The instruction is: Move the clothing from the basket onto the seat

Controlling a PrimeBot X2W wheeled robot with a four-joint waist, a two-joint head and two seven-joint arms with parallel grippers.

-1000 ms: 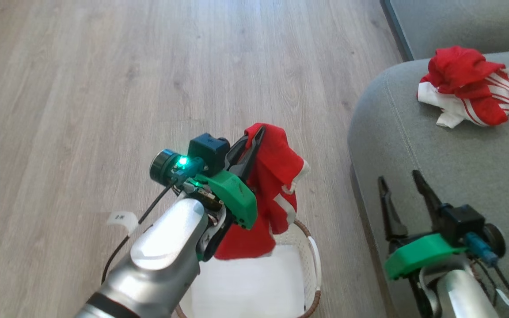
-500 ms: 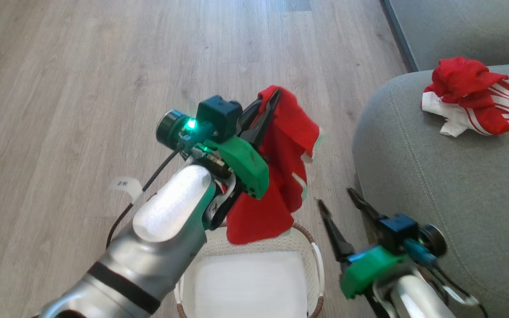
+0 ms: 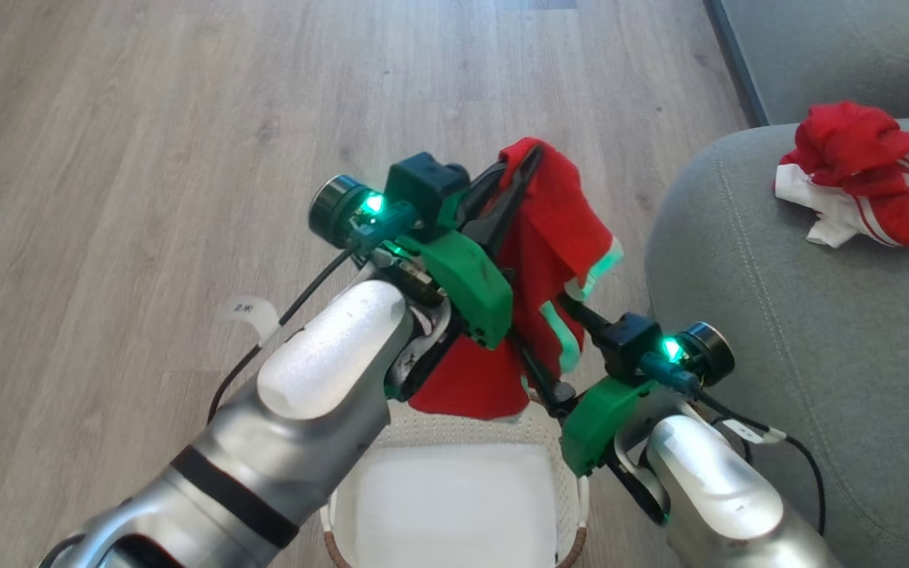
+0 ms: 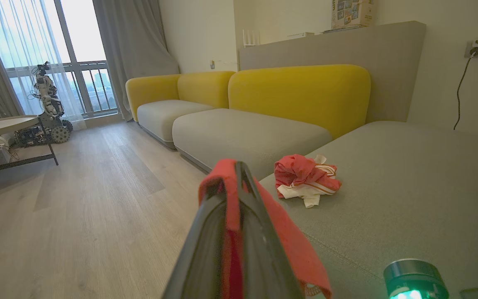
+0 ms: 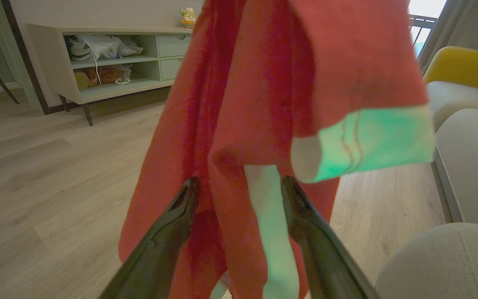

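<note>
My left gripper (image 3: 529, 154) is shut on the top of a red garment with white trim (image 3: 553, 229), which hangs above the cream basket (image 3: 574, 505). In the left wrist view the gripper (image 4: 237, 166) pinches the red fabric (image 4: 293, 241). My right gripper (image 3: 543, 341) reaches into the hanging cloth from the right. In the right wrist view it (image 5: 241, 182) is open, with a fold of the garment (image 5: 264, 83) between its fingers. More red and white clothing (image 3: 865, 170) lies crumpled on the grey seat (image 3: 778, 315), also visible as a pile (image 4: 305, 176).
Pale wooden floor (image 3: 147, 158) stretches left of the basket. More grey sofa cushions with yellow backs (image 4: 297, 91) run along the wall. A low shelf cabinet (image 5: 110, 62) stands across the room. A round table (image 4: 2, 122) and another robot (image 4: 48, 104) are by the window.
My right arm has swung left from over the seat to the hanging garment, still open. The left gripper keeps its hold on the garment, and the head view has shifted slightly.
</note>
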